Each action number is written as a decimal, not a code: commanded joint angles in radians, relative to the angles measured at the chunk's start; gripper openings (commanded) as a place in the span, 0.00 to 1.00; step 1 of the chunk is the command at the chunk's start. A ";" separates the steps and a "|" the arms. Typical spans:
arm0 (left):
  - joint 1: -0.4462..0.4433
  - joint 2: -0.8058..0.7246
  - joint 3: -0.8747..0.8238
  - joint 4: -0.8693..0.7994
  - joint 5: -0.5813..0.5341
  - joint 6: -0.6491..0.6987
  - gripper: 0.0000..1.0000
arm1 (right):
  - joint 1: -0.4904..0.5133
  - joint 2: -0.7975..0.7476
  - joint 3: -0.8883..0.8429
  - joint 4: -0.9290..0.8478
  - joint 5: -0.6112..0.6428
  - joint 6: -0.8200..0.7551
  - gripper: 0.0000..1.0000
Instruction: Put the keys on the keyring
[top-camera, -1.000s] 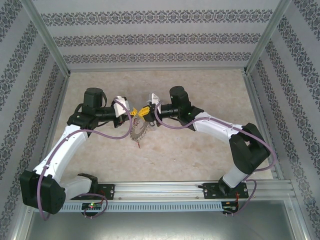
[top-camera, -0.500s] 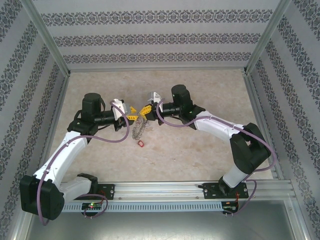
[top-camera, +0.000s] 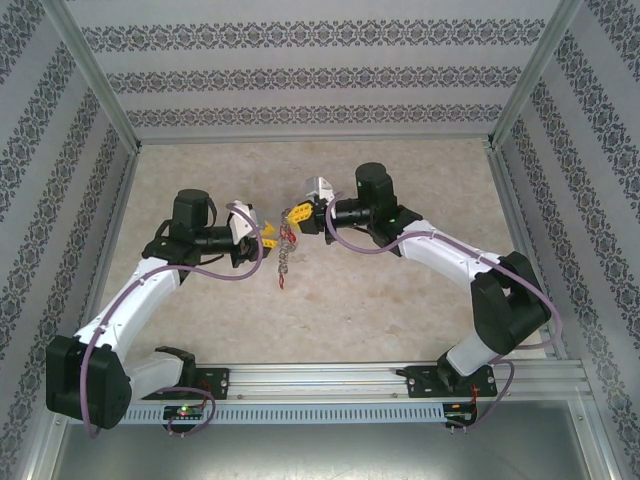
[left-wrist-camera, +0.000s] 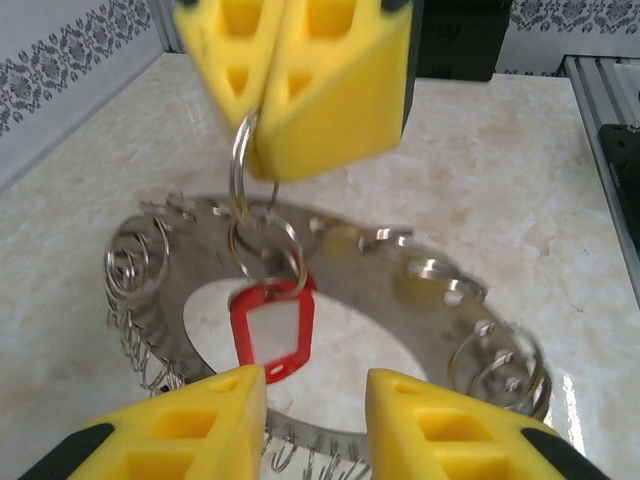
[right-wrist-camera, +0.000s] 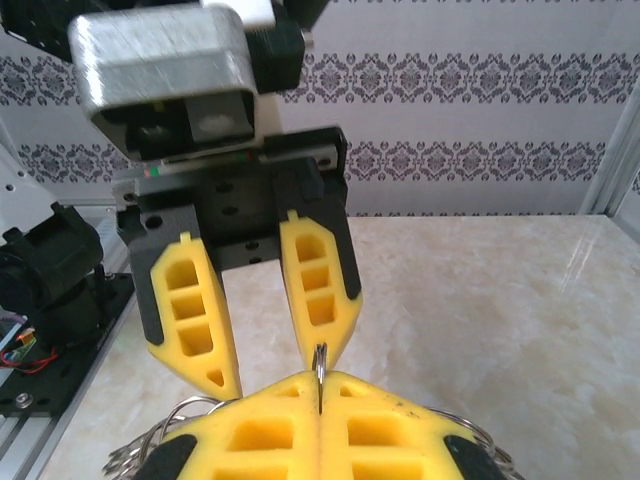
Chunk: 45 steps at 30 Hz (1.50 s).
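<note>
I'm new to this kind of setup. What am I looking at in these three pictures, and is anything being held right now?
Two white robot arms are bolted at the near edge of a marble-patterned table. One picture looks down from above. The other two come from a camera on each wrist, with that arm's own yellow fingers at the bottom edge. The right gripper is shut on a thin wire loop of the keyring, a flat metal band strung with small split rings, which dangles below it. A red key tag hangs among those rings. The left gripper faces it, open and holding nothing.
</note>
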 joint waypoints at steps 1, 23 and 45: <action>0.006 0.015 -0.007 0.069 0.009 -0.046 0.36 | -0.011 -0.034 0.014 0.054 -0.066 -0.023 0.00; -0.048 0.115 -0.015 0.284 0.055 -0.230 0.44 | 0.015 -0.020 0.044 0.060 -0.068 -0.022 0.00; -0.069 0.017 0.108 -0.064 -0.010 0.064 0.00 | 0.033 -0.020 0.046 -0.177 0.032 -0.190 0.00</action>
